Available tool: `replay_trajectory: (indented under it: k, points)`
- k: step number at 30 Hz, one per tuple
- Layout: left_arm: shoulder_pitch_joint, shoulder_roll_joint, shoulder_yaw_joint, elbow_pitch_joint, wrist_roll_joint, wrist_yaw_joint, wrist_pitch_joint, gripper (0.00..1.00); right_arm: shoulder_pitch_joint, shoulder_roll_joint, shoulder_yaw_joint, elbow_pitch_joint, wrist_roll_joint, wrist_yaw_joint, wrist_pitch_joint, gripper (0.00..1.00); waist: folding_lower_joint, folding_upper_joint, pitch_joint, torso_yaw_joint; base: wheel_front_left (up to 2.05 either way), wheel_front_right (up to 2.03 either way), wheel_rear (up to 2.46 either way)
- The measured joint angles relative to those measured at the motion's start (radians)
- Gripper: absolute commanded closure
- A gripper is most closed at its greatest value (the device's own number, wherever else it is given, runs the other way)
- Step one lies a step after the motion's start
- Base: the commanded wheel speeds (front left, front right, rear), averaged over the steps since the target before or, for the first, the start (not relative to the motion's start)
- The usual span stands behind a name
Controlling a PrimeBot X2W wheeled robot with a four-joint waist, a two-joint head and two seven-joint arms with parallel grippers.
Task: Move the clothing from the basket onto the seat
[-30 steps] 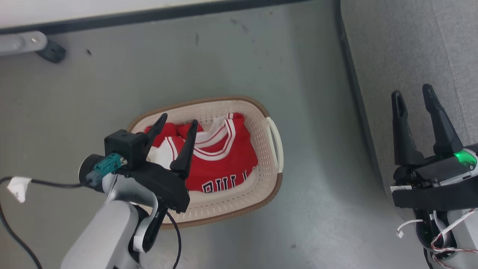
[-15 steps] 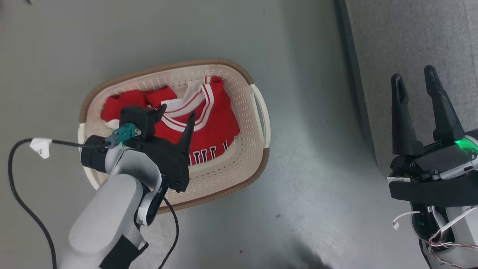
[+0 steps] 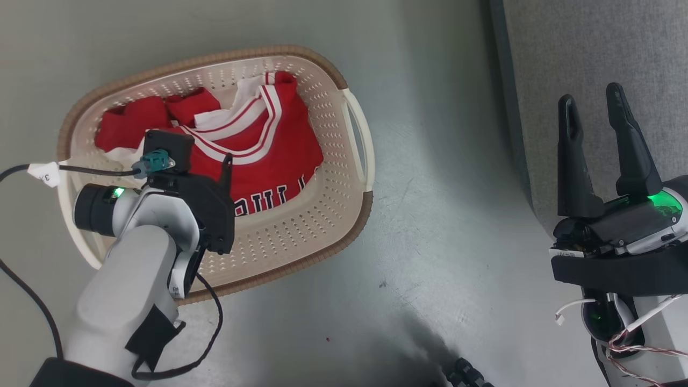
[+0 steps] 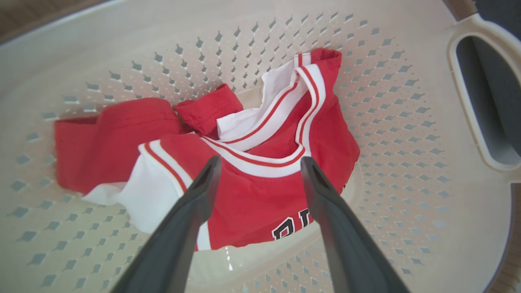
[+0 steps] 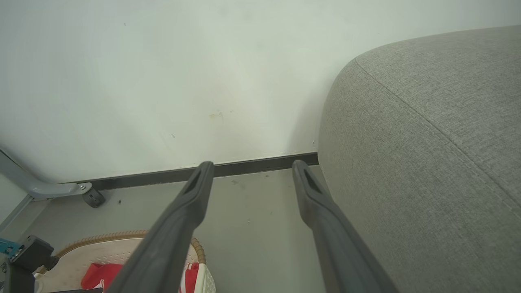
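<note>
Hovering over the basket (image 3: 344,215) at the upper left of the head view, the left gripper (image 4: 260,162) points its spread fingers down at the red clothing (image 3: 269,145) heaped inside, seemingly lined up to grab the jersey's collar. At the lower right, the right gripper (image 3: 589,95) is also spread and empty over the edge of the grey seat (image 3: 591,43).

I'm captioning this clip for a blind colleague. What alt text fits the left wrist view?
The open left gripper points down at crumpled red clothing with white striped trim, lying in a cream perforated basket. Its two dark fingers frame a striped neckline without gripping it; a white handle shows at the upper right.
</note>
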Motion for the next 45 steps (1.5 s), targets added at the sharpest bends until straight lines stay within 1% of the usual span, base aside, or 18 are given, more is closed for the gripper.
replay_trajectory:
  k: [6, 9, 16, 21, 33, 40, 45]
  points:
    - [-0.048, -0.001, -0.012, 0.075, 0.016, 0.001, 0.013, 0.0, 0.0, 0.012, 0.0, -0.002, -0.005, 0.002, 0.0, 0.0, 0.0, 0.0, 0.024, -0.019, 0.0, 0.0, 0.0]
    - [-0.069, -0.004, -0.02, 0.113, 0.022, 0.001, 0.022, 0.0, 0.0, 0.016, -0.001, -0.003, -0.012, 0.009, 0.0, 0.0, -0.0001, -0.0001, 0.033, -0.025, 0.0, 0.0, 0.0]
    - [-0.097, 0.001, -0.035, 0.197, 0.047, 0.009, 0.048, 0.0, 0.002, 0.022, -0.001, -0.004, -0.021, 0.01, 0.0, 0.0, -0.0001, -0.0002, 0.042, -0.031, 0.0, 0.0, 0.0]
    - [-0.128, -0.002, -0.043, 0.24, 0.065, 0.013, 0.062, 0.0, 0.005, 0.023, -0.006, -0.005, -0.023, 0.017, 0.0, 0.0, -0.0002, -0.0001, 0.048, -0.035, 0.0, 0.0, 0.0]
    - [-0.152, -0.035, -0.024, 0.344, 0.06, 0.027, 0.11, 0.0, 0.006, 0.033, -0.018, -0.003, -0.043, 0.026, 0.0, 0.0, -0.0001, -0.0002, 0.051, -0.034, 0.0, 0.0, 0.0]
    - [-0.173, -0.056, 0.019, 0.371, 0.035, 0.035, 0.109, 0.0, 0.007, 0.037, -0.022, -0.002, -0.048, 0.026, 0.0, 0.0, -0.0001, -0.0002, 0.047, -0.031, 0.0, 0.0, 0.0]
    - [-0.187, -0.063, 0.024, 0.382, 0.022, 0.036, 0.109, 0.0, 0.009, 0.04, -0.022, -0.002, -0.056, 0.027, 0.0, 0.0, -0.0001, -0.0002, 0.048, -0.033, 0.0, 0.0, 0.0]
